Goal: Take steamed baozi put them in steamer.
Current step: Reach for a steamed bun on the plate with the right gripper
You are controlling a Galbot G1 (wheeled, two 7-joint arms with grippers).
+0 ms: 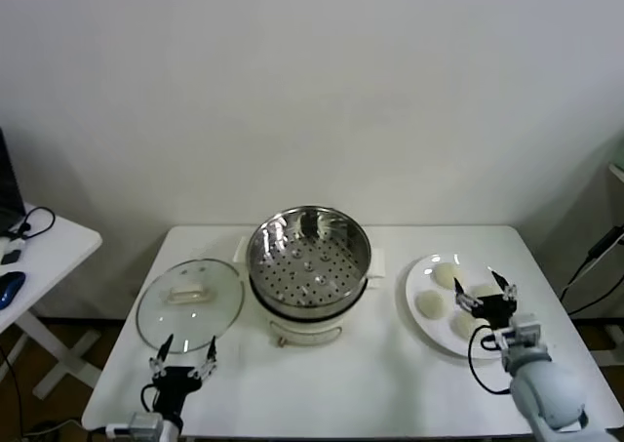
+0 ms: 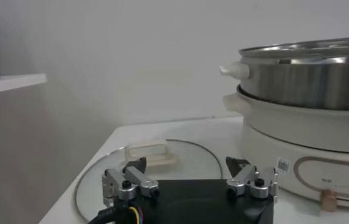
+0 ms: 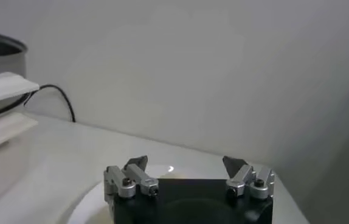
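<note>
Glass lid [image 1: 189, 302] beside steamer [image 1: 308, 260]; 4 baozi [image 1: 446, 275] visible on plate [image 1: 421, 325], right gripper [image 1: 485, 293] spread overhead; left gripper [image 1: 183, 357] spread, idle.

Cream-white steamed baozi [image 1: 430, 303] on table's right side; shiny steel steamer [image 1: 308, 257] upright at centre, perforated tray bare.

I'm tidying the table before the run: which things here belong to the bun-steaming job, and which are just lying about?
Part of the job: buns on the white plate; steamer and its glass lid; right gripper, open over the plate.

Lying about: side table with cable; left gripper, open, idle near the lid.
</note>
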